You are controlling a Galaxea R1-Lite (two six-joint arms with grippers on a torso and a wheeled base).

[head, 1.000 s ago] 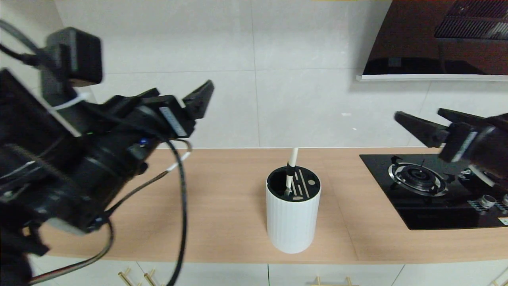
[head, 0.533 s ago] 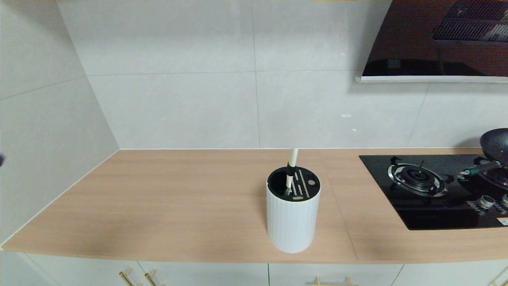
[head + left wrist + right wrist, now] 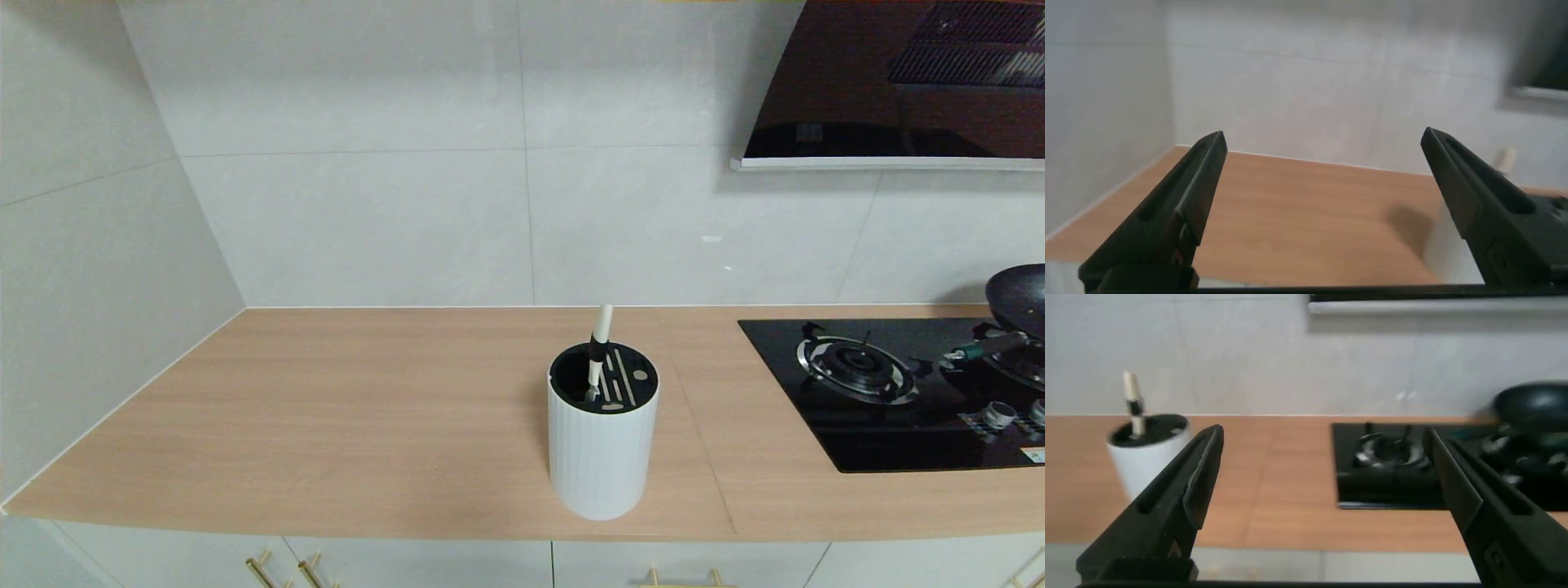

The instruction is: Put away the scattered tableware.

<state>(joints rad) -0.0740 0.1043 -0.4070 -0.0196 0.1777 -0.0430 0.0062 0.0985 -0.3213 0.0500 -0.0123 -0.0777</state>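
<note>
Utensil holder [image 3: 602,457], left claw [image 3: 1323,137], right claw [image 3: 1324,434] spread

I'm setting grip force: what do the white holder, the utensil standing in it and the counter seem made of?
White holder: plastic or ceramic, matte, finely ribbed wall; the black slotted insert looks plastic.
Utensil: cream handle with black band, probably plastic; its lower end is hidden.
Counter: light wood grain, satin, possibly laminate.

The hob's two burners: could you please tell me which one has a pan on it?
The right-hand burner, at the head view's edge, carries the dark pan; the left-hand burner, nearer the white holder, is bare.
</note>
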